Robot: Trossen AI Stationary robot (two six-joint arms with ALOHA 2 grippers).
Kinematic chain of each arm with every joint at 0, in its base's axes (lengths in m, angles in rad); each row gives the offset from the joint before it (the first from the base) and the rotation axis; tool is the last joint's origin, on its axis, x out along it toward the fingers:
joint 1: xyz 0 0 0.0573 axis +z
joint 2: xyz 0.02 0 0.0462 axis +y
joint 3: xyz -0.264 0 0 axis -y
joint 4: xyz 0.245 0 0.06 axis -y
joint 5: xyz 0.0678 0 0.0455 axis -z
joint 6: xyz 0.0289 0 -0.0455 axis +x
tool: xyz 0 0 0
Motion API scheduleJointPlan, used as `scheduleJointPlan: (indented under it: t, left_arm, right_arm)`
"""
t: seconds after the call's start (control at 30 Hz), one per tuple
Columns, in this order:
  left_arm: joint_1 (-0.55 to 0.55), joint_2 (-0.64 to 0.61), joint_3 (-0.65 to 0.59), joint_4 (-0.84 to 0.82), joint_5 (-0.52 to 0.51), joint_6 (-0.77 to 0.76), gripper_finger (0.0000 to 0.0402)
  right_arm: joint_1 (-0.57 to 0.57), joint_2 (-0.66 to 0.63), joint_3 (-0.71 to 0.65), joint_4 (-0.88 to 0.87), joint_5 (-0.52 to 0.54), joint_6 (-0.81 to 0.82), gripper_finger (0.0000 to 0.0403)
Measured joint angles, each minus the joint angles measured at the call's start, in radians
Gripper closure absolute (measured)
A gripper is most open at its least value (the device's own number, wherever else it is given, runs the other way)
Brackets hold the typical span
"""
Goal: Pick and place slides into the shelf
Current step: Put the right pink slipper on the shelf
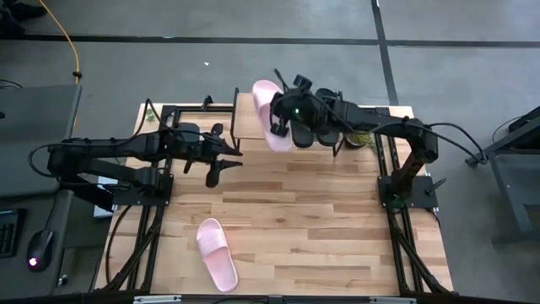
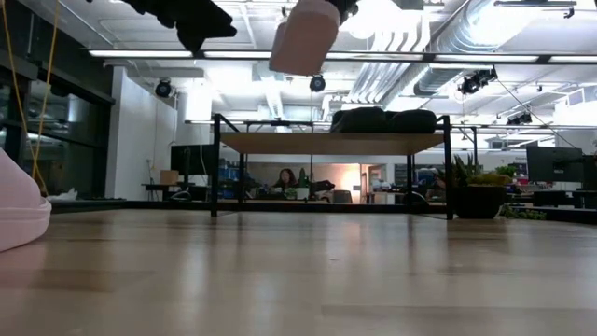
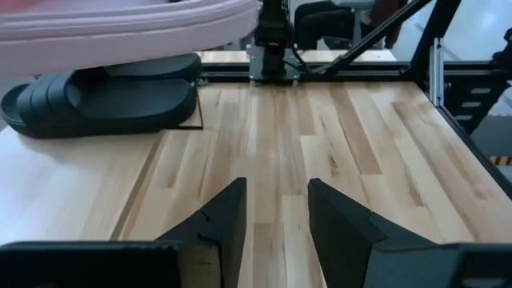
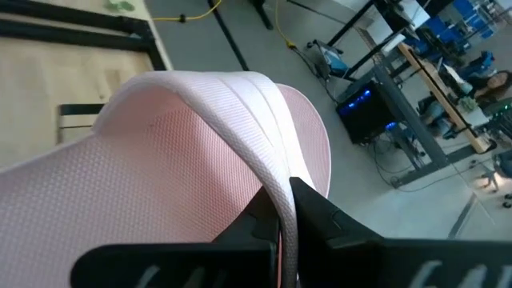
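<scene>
My right gripper (image 1: 284,114) is shut on a light pink slide (image 1: 269,114), held in the air over the shelf's left end; in the low view that slide (image 2: 304,35) hangs high above the shelf (image 2: 331,142). Two black slides (image 1: 316,133) rest soles down on the shelf's top board (image 3: 72,180). The other pink slide (image 1: 217,253) lies sole down on the table near its near edge. My left gripper (image 1: 215,166) is open, hovering left of the shelf and pointing at it, touching nothing. My right gripper pinches the pink slide's wide strap at its edge (image 4: 282,188), one finger (image 4: 260,220) under the strap and the other (image 4: 324,216) outside it. The slide is lifted clear of shelf and table and sits tilted in the hold.
A small potted plant (image 1: 359,140) stands at the shelf's right end. Black frame rails (image 1: 392,169) run along the table's left and right sides. Bare tabletop (image 1: 312,219) lies between the shelf and the near edge. A person (image 2: 283,179) sits in the room beyond.
</scene>
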Motion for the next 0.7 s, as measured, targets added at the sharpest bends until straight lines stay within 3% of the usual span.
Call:
scheduleJointPlan:
  t: [0.27,0.7]
  left_arm:
    - [0.0,0.0,0.0,0.006,-0.015,0.01,0.0282]
    - [-0.001,0.0,0.0,0.005,-0.015,0.002,0.0282]
  right_arm:
    - [-0.094,-0.001,-0.047,0.073,-0.097,-0.005,0.0403]
    - [-0.146,0.0,-0.168,0.209,-0.115,-0.027,0.0403]
